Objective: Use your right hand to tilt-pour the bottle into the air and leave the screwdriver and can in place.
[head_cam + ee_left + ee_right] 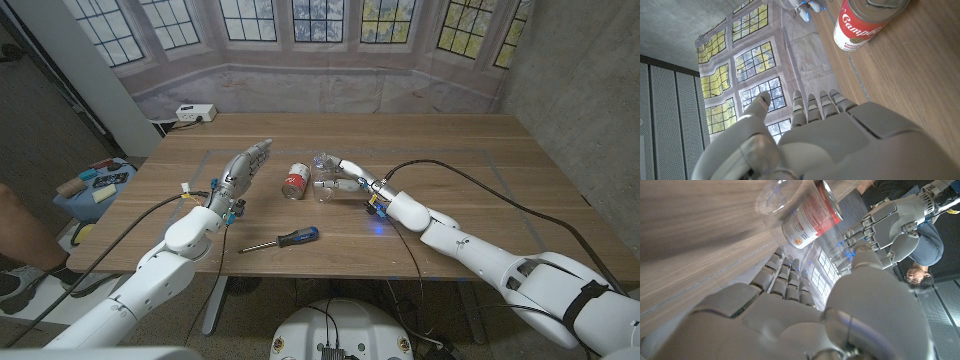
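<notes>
Fingers of the left hand [243,166] lie straight and close together, holding nothing; the hand reaches over the wooden table [480,180] toward the middle and is not in contact with any task object. In the left wrist view the same fingers [816,106] point out in a tidy row, with the can [860,24] ahead of them and clearly apart. Moving rightward in the head view, the screwdriver [283,240] lies on the table nearer the robot, between the two arms. Next comes the can [296,181], red and white, on its side near the table's middle. Just beside it, to the right, is the clear bottle [326,176], and the right hand [350,178] is at it, fingers beside its body. The right wrist view shows those fingers [785,272] bent beneath the transparent bottle [790,197], with the can [812,217] directly behind it.

The step in hand appears to be securing the bottle. Whether the grasp is fully firm cannot be told, since the bottle is transparent and blurred. The next move likely calls for lifting the bottle away from the neighbouring can, then rolling the wrist to tip it, without nudging the can.
</notes>
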You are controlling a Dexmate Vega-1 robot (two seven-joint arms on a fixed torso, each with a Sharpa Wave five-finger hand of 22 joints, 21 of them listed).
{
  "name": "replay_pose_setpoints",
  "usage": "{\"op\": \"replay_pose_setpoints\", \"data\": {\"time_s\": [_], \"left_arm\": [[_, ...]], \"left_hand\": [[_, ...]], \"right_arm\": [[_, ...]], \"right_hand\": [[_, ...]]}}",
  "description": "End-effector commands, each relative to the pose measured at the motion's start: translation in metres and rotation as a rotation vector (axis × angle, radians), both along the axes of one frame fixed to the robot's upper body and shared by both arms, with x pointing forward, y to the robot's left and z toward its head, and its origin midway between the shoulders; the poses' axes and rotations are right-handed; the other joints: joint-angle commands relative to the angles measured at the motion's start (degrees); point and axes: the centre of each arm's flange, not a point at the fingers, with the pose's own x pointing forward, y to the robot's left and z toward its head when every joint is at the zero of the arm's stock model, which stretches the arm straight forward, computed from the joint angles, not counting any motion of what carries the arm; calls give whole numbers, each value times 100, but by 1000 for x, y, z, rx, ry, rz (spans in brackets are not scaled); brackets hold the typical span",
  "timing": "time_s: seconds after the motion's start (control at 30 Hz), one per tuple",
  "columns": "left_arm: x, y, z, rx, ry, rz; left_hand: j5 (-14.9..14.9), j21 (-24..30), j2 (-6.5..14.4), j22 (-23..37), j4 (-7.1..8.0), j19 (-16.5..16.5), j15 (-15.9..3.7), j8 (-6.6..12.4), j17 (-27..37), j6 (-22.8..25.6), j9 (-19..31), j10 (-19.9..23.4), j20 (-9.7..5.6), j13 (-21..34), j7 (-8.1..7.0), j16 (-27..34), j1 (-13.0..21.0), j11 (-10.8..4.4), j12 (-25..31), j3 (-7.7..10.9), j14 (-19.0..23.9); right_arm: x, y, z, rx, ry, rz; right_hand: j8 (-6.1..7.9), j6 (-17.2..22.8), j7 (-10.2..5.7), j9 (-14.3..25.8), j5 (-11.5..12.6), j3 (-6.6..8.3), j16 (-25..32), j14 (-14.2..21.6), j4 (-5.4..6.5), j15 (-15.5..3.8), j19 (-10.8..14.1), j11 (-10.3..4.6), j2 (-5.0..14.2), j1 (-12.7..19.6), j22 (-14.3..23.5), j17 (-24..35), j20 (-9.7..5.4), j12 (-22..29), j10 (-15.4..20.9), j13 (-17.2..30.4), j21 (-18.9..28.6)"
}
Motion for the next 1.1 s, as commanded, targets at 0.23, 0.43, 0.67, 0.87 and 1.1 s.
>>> {"op": "replay_pose_setpoints", "data": {"time_s": [0.23,0.43,0.67,0.87,1.1], "left_arm": [[-1,0,-7,-17,10,-1],[-2,-2,-8,-19,9,-3],[-3,-5,-9,-21,10,-2],[-3,-6,-9,-23,13,0],[1,-8,-10,-29,22,-4]], "left_hand": [[45,1,-4,32,21,57,19,27,6,78,32,80,-17,22,-11,-33,31,5,36,-11,78],[45,0,-7,32,25,61,20,23,6,95,34,93,-19,22,-7,-34,27,0,35,-8,87],[46,1,-8,32,26,69,23,17,6,112,35,108,-11,23,-8,-36,25,12,35,-4,96],[46,1,-10,32,28,75,24,8,6,114,37,113,-11,24,-6,-38,23,10,32,-1,102],[46,0,-11,32,32,77,25,2,6,122,38,117,-10,25,-1,-40,19,2,28,2,104]], "right_arm": [[-2,1,-6,10,10,-23],[-2,1,-6,23,0,-30],[-2,2,-4,43,-3,-37],[-1,2,-3,63,-3,-39],[2,0,-1,75,5,-45]], "right_hand": [[133,404,-52,43,-18,154,88,289,-24,-98,237,-95,5,226,36,135,6,271,244,176,20],[224,655,-109,66,-22,231,153,523,-34,-181,395,-179,2,339,37,220,-14,450,443,276,39],[327,924,-197,93,-31,309,216,790,-28,-315,582,-281,-9,434,38,318,-24,662,703,389,57],[414,1132,-281,112,-46,363,256,981,-18,-385,763,-354,-15,482,39,389,-43,805,890,465,85],[478,1271,-334,127,-59,404,287,1127,-4,-465,842,-399,-5,505,40,444,-60,885,980,518,84]]}}
